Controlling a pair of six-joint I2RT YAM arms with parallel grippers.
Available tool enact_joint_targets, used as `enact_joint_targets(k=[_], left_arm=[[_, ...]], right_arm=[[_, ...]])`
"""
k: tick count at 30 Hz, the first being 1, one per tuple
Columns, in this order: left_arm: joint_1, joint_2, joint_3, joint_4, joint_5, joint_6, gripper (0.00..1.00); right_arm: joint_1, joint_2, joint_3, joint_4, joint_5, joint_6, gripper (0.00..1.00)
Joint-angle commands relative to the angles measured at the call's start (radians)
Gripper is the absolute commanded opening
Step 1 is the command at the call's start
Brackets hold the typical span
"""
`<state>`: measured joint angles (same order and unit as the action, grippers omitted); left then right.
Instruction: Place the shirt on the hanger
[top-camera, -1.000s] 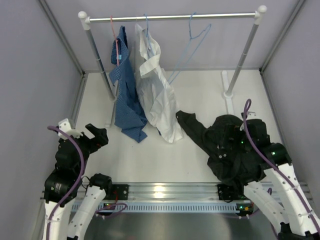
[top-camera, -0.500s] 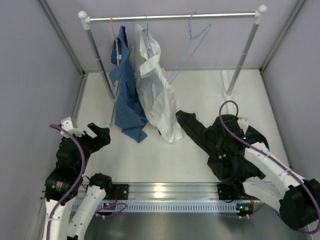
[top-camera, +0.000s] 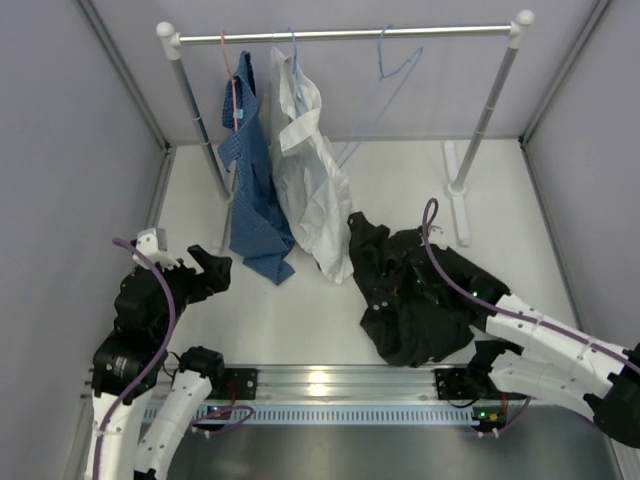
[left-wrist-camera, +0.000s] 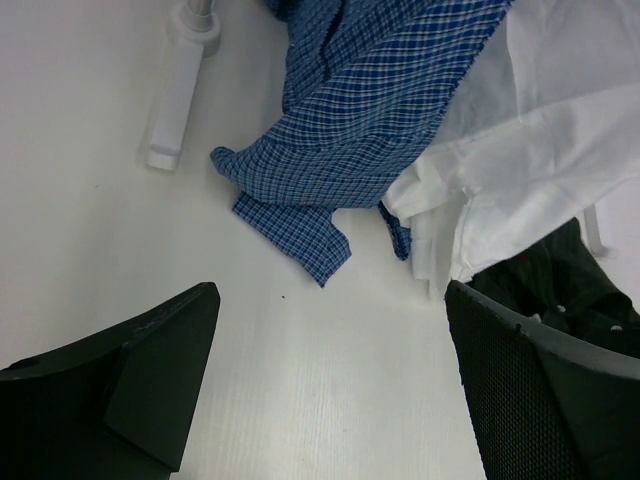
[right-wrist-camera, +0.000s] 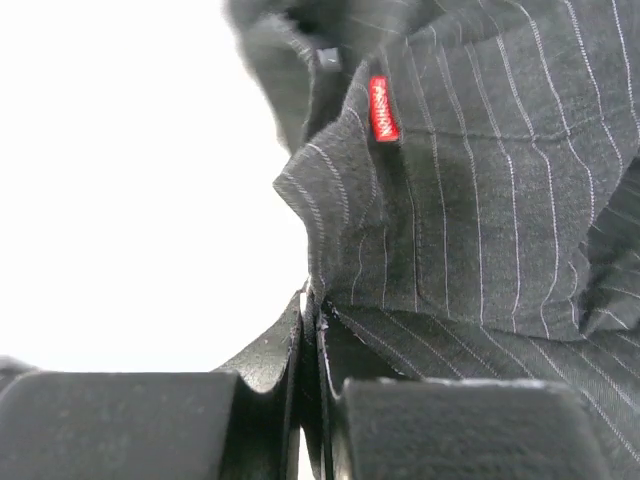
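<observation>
We clamp the black pinstriped shirt (right-wrist-camera: 450, 200) in our closed right gripper (right-wrist-camera: 312, 335) so it can rise toward the far light-blue hanger (top-camera: 383, 72), our left gripper (left-wrist-camera: 327, 295) hovering open.

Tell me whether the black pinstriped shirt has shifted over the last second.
Yes. The black pinstriped shirt has slid left, its bulk now left of the white rack foot and nearer the hanging white shirt.

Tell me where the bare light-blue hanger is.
In the top view, the hanger hangs from the rail at the back, right of centre, just right of the white shirt.
</observation>
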<state>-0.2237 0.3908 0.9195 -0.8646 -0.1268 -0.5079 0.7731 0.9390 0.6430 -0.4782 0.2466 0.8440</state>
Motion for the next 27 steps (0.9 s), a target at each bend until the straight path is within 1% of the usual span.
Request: enact_joint_targets(k=[1,2,4,5,7,9,10,11,12,13,14,15,16,17,18,19,20,22,23,24,25,26,27], left_arm=[[0.004,-0.012,-0.004,0.082,0.133,0.064,0.98],[0.004,-0.016,-0.001,0.085,0.165,0.071,0.98],[0.004,-0.02,0.008,0.084,0.202,0.086,0.98],[0.004,-0.02,0.016,0.082,0.241,0.083,0.98],[0.004,-0.006,0.016,0.084,0.274,0.048,0.98],[0.004,0.014,0.016,0.081,0.303,0.049,0.98],[0.004,0.026,0.018,0.079,0.306,0.066,0.98],[0.004,0.045,0.024,0.07,0.293,0.075,0.98],[0.004,0.051,0.038,0.05,0.282,0.086,0.98],[0.004,0.056,0.042,0.046,0.273,0.11,0.98],[0.004,0.056,0.045,0.044,0.265,0.123,0.98],[0.003,0.054,0.044,0.044,0.233,0.127,0.98],[0.003,0.053,0.039,0.045,0.221,0.114,0.98],[0.004,0.052,0.032,0.05,0.22,0.108,0.98],[0.004,0.057,0.016,0.059,0.217,0.098,0.98],[0.004,0.062,0.01,0.058,0.214,0.094,0.98],[0.004,0.066,0.002,0.058,0.211,0.089,0.98],[0.004,0.072,-0.005,0.056,0.196,0.086,0.98],[0.004,0.069,-0.007,0.058,0.197,0.086,0.98],[0.004,0.063,-0.007,0.058,0.197,0.086,0.98],[0.004,0.063,-0.008,0.058,0.197,0.086,0.98],[0.004,0.062,-0.011,0.058,0.197,0.086,0.98],[0.004,0.062,-0.013,0.056,0.194,0.085,0.98]], right_arm=[[0.126,-0.048,0.047,0.336,-0.052,0.191,0.0],[0.187,-0.049,0.041,0.37,-0.02,0.254,0.0],[0.25,-0.051,0.043,0.412,0.067,0.297,0.0],[0.279,-0.048,0.056,0.402,0.156,0.319,0.0],[0.318,-0.048,0.058,0.347,0.238,0.354,0.0],[0.321,-0.11,-0.014,0.29,0.339,0.427,0.0],[0.319,-0.144,-0.041,0.252,0.38,0.453,0.0],[0.318,-0.187,-0.089,0.139,0.467,0.498,0.0],[0.318,-0.28,-0.106,0.051,0.515,0.538,0.0],[0.318,-0.328,-0.12,-0.041,0.557,0.572,0.01],[0.318,-0.439,-0.146,-0.189,0.621,0.619,0.06],[0.316,-0.497,-0.157,-0.253,0.64,0.635,0.09],[0.316,-0.549,-0.163,-0.304,0.652,0.648,0.16],[0.316,-0.647,-0.173,-0.342,0.655,0.639,0.48],[0.316,-0.69,-0.175,-0.371,0.654,0.614,0.63],[0.316,-0.719,-0.174,-0.372,0.645,0.574,0.71],[0.316,-0.744,-0.151,-0.37,0.629,0.493,0.85],[0.315,-0.717,-0.102,-0.372,0.622,0.397,0.87],[0.315,-0.639,-0.038,-0.37,0.622,0.295,0.92],[0.315,-0.581,0.001,-0.37,0.622,0.241,0.94],[0.316,-0.518,0.039,-0.37,0.612,0.124,0.97],[0.313,-0.367,0.126,-0.369,0.606,0.063,0.99],[0.308,-0.28,0.173,-0.37,0.591,-0.001,0.99]])
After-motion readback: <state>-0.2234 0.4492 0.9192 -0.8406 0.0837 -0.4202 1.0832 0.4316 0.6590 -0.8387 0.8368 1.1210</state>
